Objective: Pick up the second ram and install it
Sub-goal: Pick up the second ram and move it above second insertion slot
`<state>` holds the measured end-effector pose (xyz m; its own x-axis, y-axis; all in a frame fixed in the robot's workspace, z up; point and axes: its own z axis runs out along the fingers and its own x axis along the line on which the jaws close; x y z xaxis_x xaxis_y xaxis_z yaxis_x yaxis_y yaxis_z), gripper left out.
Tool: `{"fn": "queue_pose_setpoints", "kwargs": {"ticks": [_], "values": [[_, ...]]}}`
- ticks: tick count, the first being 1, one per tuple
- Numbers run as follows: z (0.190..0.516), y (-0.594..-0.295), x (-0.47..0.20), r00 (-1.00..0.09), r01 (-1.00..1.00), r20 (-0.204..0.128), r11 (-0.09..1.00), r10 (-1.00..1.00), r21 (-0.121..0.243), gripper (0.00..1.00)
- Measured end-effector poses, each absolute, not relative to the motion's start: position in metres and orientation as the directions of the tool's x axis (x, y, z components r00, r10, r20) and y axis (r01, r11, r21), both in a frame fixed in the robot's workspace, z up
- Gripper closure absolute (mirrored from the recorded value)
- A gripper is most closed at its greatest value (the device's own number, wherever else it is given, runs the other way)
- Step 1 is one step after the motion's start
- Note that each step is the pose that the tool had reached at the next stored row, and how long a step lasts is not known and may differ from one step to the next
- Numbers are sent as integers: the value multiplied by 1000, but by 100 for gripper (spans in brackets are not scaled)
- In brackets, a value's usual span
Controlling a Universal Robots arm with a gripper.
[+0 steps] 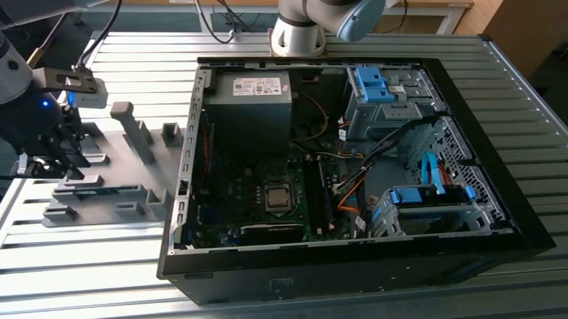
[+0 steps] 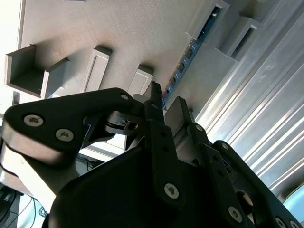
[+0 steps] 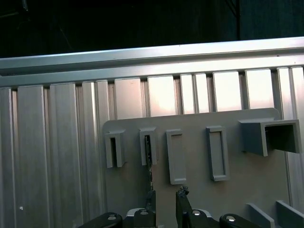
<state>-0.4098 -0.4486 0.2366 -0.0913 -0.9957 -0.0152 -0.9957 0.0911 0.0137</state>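
Exterior view: black two-fingered gripper [image 1: 64, 167] low over the flat grey plastic fixture tray [image 1: 102, 143], on the exterior view's left of the open black computer case [image 1: 373, 266].

Second wrist view: second ram [image 2: 190, 52], a long thin dark green circuit-board stick, standing on edge between the tray's upright blocks [image 2: 102, 64], near end between the parted jaws.

First wrist view: second ram [image 3: 150, 164] edge-on, jaws apart, not yet clamped.

Likely light, stiff, brittle; best pinched gently across the two flat faces, never bent.
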Motion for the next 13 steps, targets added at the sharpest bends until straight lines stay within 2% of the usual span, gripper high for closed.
{"fn": "queue_pose_setpoints", "kwargs": {"ticks": [13], "values": [[237, -449, -410, -85, -996, -15, 85, -996, 14, 69]]}}
